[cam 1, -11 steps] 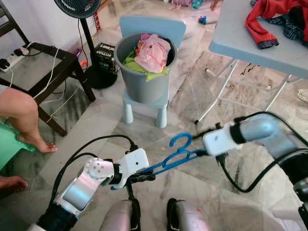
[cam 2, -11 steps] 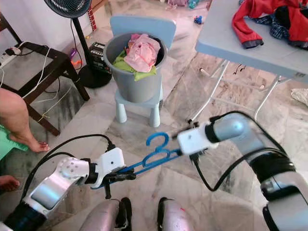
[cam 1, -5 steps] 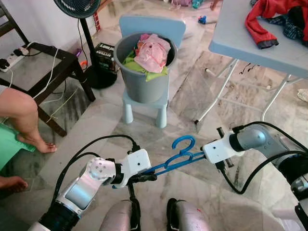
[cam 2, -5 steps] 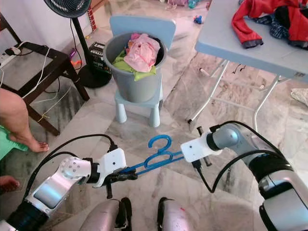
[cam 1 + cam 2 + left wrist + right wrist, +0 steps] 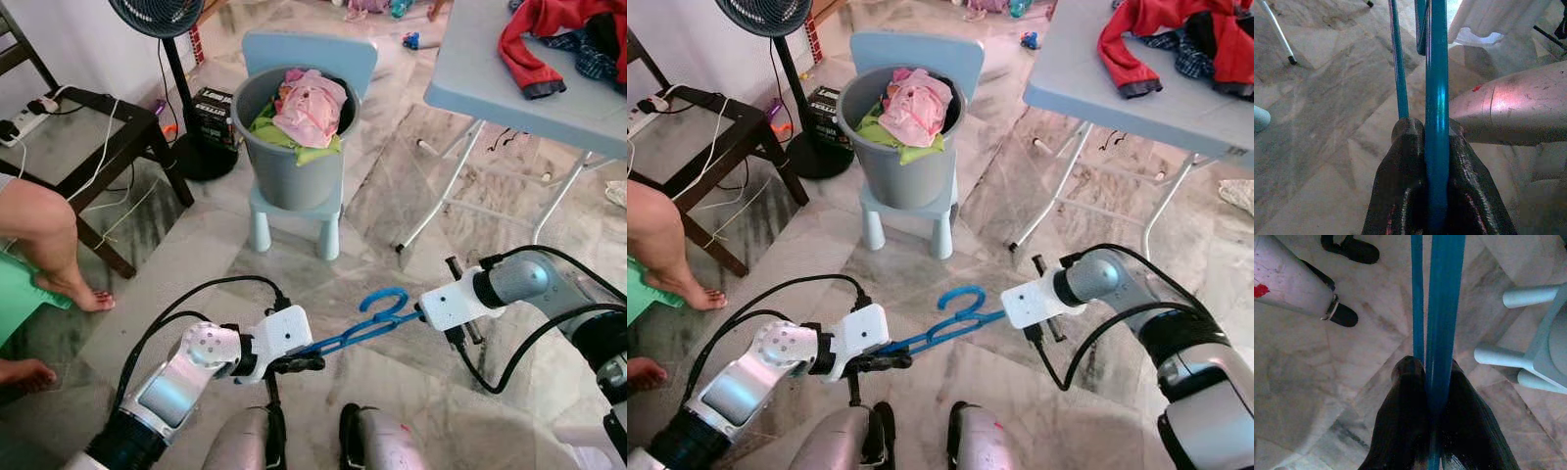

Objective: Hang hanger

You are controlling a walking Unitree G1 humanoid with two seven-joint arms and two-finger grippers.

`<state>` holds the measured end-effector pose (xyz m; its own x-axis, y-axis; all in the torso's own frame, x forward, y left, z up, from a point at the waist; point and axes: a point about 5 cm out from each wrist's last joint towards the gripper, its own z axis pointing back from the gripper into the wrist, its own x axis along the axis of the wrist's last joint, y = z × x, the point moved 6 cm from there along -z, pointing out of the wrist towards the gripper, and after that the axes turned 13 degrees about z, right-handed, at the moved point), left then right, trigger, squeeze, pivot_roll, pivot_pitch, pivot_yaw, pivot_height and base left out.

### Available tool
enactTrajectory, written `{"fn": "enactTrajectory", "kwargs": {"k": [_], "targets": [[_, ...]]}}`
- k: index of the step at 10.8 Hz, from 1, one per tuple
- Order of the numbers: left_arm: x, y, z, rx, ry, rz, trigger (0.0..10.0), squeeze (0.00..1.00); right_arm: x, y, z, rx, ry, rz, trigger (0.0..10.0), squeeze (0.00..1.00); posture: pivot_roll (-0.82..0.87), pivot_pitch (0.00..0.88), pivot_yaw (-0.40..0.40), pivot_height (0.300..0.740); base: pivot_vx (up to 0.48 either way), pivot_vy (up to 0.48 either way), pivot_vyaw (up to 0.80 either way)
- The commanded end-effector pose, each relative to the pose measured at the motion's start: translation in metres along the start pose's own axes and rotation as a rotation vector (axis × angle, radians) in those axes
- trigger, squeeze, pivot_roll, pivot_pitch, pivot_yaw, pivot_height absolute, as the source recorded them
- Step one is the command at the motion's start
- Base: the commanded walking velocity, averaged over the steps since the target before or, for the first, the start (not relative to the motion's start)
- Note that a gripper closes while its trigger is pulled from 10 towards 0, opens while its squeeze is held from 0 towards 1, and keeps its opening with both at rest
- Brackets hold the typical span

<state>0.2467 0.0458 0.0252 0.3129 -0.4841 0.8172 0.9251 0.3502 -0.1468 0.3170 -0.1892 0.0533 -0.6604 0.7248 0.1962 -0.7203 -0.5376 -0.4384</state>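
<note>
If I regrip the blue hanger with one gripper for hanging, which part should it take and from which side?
Probably the straight arm of the blue hanger just below its hook, approached from underneath. The hook points up and must stay free. The left gripper and right gripper are clamped on opposite ends.

Bucket [image 5: 292, 147] of clothes on stool [image 5: 294, 221], top centre; fan [image 5: 179, 78] left of it. Wooden chair [image 5: 78, 137] upper left, folding table [image 5: 529, 93] upper right. Hanger [image 5: 367, 321] low centre, between left gripper [image 5: 306, 362] and right gripper [image 5: 416, 315].
</note>
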Motion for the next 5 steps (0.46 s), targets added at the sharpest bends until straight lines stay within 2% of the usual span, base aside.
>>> {"fn": "enactTrajectory", "kwargs": {"k": [1,3,5], "targets": [[-0.002,0.004,0.002,0.023,0.003,0.0,10.0,1.0,-0.008,0.008,0.006,0.026,0.025,-0.014,0.0,0.0,0.01,0.18,-0.009,0.74,0.0,0.0,0.0],[0.021,0.025,0.004,0.154,-0.096,-0.03,10.0,1.0,-0.021,0.004,0.004,-0.022,0.093,-0.013,0.0,0.0,0.01,0.18,-0.014,0.74,0.0,0.0,0.0],[0.024,0.028,0.006,0.187,-0.111,-0.036,10.0,1.0,-0.028,-0.001,0.002,-0.086,0.127,-0.047,0.0,0.0,0.01,0.181,-0.016,0.74,0.0,0.0,0.0]]}}
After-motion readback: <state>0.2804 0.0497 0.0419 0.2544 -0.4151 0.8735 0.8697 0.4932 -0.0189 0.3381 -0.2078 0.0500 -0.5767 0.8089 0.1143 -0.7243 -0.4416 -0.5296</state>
